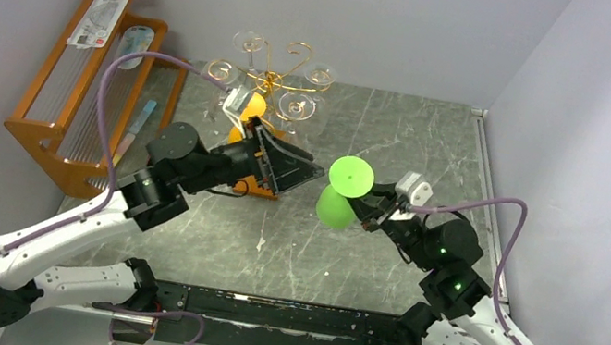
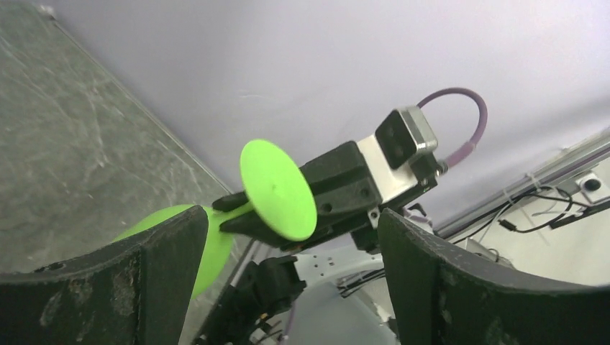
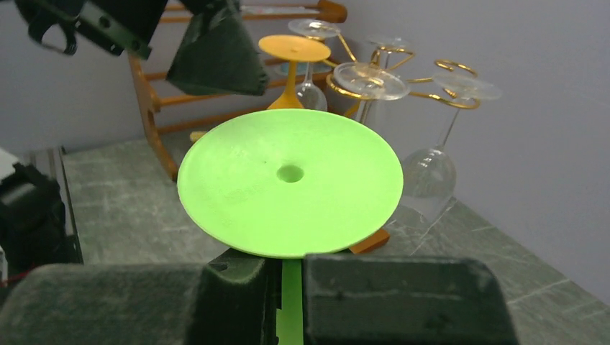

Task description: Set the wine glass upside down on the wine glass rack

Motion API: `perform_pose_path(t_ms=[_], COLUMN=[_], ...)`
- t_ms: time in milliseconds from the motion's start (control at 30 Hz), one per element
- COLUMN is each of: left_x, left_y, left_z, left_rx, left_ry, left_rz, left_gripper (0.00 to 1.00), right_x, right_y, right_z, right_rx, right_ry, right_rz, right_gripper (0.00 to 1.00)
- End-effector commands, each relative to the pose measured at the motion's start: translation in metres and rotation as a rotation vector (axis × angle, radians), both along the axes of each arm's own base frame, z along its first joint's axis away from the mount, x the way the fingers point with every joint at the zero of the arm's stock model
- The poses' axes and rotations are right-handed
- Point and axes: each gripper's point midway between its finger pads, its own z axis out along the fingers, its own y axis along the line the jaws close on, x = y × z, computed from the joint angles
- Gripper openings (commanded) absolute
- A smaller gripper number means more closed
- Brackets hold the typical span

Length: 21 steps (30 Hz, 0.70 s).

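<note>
We see right gripper [image 1: 368, 209] clenched on green wine glass [image 1: 347, 180] stem, foot up, over open table [image 1: 401, 142] right of centre; left gripper [image 1: 292, 175] released beside wine glass rack [image 1: 272, 81] left of centre. We can't read the packet [image 1: 97, 20] on the shelf [image 1: 46, 129]

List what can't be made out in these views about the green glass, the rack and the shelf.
- Base of the wine glass rack: top view, mostly under the left gripper; right wrist view, only a corner shows past the foot of the green wine glass.
- That glass's bowl: right wrist view, hidden behind its own foot; left wrist view, partly behind a gripper finger.
- Print on the packets on the wooden shelf: top view, too small.
</note>
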Motion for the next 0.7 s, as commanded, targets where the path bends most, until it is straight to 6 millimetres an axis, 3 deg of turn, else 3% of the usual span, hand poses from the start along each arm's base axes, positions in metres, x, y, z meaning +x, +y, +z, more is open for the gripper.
perform_pose_path(t_ms=[0,233,433,667], left_x=[-0.009,-0.015,-0.022,-0.022], left_y=[-0.019,-0.039,-0.047,-0.054], left_z=[0.011,-0.006,-0.005,-0.013], left_rx=[-0.046,-0.026,-0.034,-0.001], left_ry=[0.123,0.202,0.230,0.261], left_rz=[-0.115,-0.222,-0.298,-0.325], left_gripper=[0.91,0.77,0.64,0.40], right_x=[-0.009,-0.017,-0.019,-0.016], right_y=[0.004,-0.003,-0.002,-0.001], right_z=[0.004,0.009,0.007,0.006], right_rx=[-0.038,-0.006,-0.010,-0.047], right_ry=[-0.118,-0.169,-0.180,-0.195], right_rz=[0.047,0.047,0.060,0.050], right_gripper=[0.00,0.00,0.00,0.00])
